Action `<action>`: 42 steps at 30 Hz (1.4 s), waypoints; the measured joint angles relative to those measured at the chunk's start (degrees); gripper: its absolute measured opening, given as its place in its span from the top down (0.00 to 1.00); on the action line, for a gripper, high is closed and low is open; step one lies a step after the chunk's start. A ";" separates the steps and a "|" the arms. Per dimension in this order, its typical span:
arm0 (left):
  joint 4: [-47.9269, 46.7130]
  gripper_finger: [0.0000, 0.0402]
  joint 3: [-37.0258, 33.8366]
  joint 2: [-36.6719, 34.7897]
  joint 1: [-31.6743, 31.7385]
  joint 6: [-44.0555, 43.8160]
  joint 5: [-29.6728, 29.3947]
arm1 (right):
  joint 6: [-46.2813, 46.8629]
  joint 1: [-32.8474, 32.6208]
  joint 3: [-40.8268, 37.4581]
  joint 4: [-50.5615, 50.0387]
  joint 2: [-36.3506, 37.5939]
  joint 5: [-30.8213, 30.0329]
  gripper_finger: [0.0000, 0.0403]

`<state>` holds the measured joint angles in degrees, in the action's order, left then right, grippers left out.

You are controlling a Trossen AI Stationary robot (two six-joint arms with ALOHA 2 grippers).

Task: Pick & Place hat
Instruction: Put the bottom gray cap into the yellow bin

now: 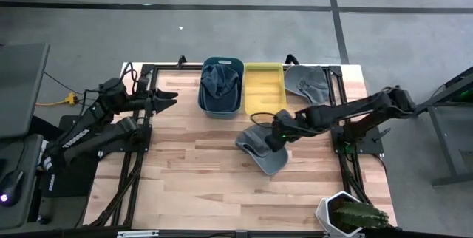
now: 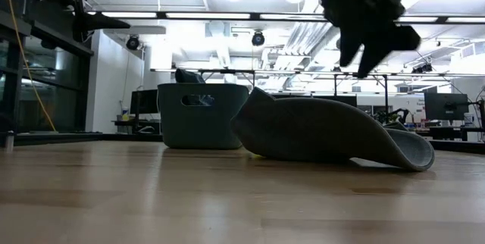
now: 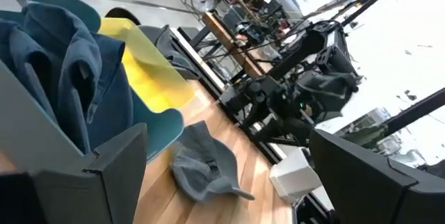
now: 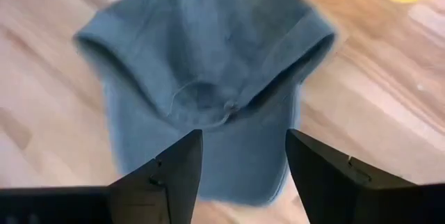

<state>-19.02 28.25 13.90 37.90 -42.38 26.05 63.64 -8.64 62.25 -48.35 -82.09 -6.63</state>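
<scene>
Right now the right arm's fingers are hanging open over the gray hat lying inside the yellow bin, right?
Almost. The right arm's fingers do hang open above the gray hat, but the high view shows that hat lying on the wooden table, in front of the yellow bin, not inside it.

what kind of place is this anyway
Probably a robotics lab or workshop: a wooden table on a metal frame, exposed ceiling ducts and strip lights, and desks with monitors behind.
</scene>
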 joint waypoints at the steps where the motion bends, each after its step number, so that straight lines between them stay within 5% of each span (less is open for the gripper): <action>1: -0.20 0.15 0.00 0.32 -1.83 0.03 -1.87 | 1.19 0.03 -2.01 1.36 1.32 -0.91 0.50; 8: 1.59 0.15 0.00 5.86 -15.27 -0.75 -13.29 | 3.51 3.21 -11.02 6.52 5.27 -4.36 0.50; 22: 17.82 0.15 0.02 27.89 -38.76 -4.26 -34.66 | 0.36 9.28 -22.06 23.98 5.28 0.82 0.50; 31: 27.19 0.15 0.02 35.28 -42.58 -6.02 -38.50 | -4.64 10.78 -23.09 27.01 5.29 0.92 0.40; 42: 31.58 0.15 0.02 35.99 -42.46 -5.93 -39.13 | -4.39 11.69 -23.09 29.56 5.25 2.53 0.31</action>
<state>12.57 28.27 49.89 -4.56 -48.31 -13.08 59.25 3.05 39.16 -18.79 -76.84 -4.10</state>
